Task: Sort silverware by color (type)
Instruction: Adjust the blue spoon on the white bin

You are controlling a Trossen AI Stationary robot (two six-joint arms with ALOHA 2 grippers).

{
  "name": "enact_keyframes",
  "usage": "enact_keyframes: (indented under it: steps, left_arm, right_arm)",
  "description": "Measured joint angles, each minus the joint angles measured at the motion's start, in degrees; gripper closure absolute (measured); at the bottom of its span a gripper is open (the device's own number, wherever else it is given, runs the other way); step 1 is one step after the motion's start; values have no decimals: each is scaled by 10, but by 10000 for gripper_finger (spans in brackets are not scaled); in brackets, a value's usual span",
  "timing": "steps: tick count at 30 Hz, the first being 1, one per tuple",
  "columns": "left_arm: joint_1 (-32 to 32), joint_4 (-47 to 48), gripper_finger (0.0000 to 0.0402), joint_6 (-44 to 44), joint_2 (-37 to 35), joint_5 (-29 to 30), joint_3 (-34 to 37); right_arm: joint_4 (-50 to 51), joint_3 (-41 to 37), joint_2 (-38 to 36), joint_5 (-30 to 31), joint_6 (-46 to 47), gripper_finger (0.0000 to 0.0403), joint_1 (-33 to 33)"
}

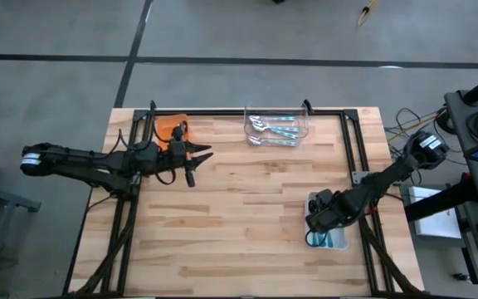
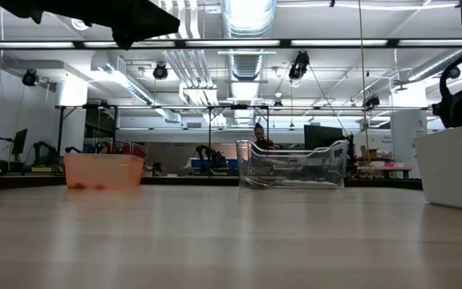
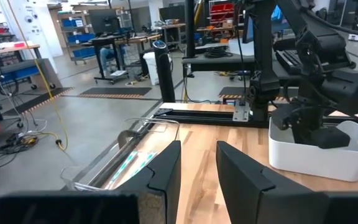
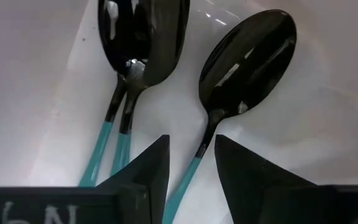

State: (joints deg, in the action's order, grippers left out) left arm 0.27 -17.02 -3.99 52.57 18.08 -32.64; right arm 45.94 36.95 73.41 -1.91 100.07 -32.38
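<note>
Progress: sorting looks partly done; some teal spoons still wait in the white bin (image 1: 339,242), while a few spoons already lie in the clear tray (image 1: 278,127).
White bin: at the table's near right; the right wrist view shows three teal-handled spoons (image 4: 219,87) on its floor, two overlapping and one just beside them.
Clear tray: at the far edge, centre; holds several spoons (image 1: 265,126), some with teal handles; exact count is hard to tell.
Orange tray: at the far left (image 1: 169,127); its contents are not readable.
Right gripper: down inside the white bin (image 4: 191,171), jaws narrowly apart above one teal handle, holding nothing I can see.
Left gripper: hovering beside the orange tray (image 3: 197,177), jaws narrowly parted and empty.
Remaining: judging by the clear tray, the teal spoons still in the white bin must go there.
</note>
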Motion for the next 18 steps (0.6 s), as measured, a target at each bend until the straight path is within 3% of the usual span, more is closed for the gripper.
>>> enact_keyframes:
  steps: [8, 18]
  left_arm:
    - [0, 0, 318, 0, 0, 0, 0]
    - [0, 0, 318, 0, 0, 0, -1]
  right_arm:
    - [-2, 1, 16, -1, 5, 311, 0]
    - [-1, 1, 13, -6, 9, 384, 0]
